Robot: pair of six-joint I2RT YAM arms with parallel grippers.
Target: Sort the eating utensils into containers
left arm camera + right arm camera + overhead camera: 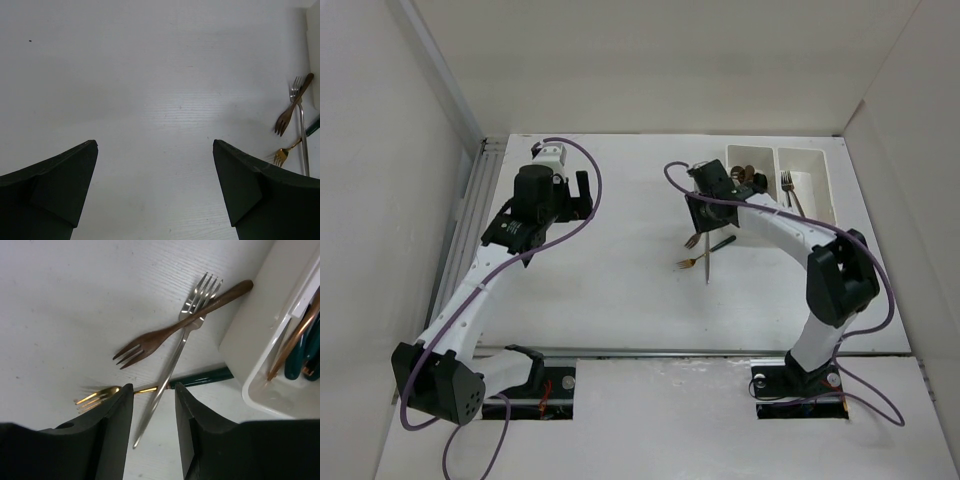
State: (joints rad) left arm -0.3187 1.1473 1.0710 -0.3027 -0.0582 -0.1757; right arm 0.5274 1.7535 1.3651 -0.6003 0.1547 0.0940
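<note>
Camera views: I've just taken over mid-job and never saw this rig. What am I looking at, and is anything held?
Two robot arms stand on a white table. The top view looks down from behind them; each wrist view rides on one arm. The left gripper is open over bare table, empty. The right gripper is open, its jaws well above a silver fork, which lies under a brown fork and crosses a gold fork. Nothing is held. The containers already hold some utensils.

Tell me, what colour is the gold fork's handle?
Dark green. The gold fork's handle shows best in the right wrist view.
</note>
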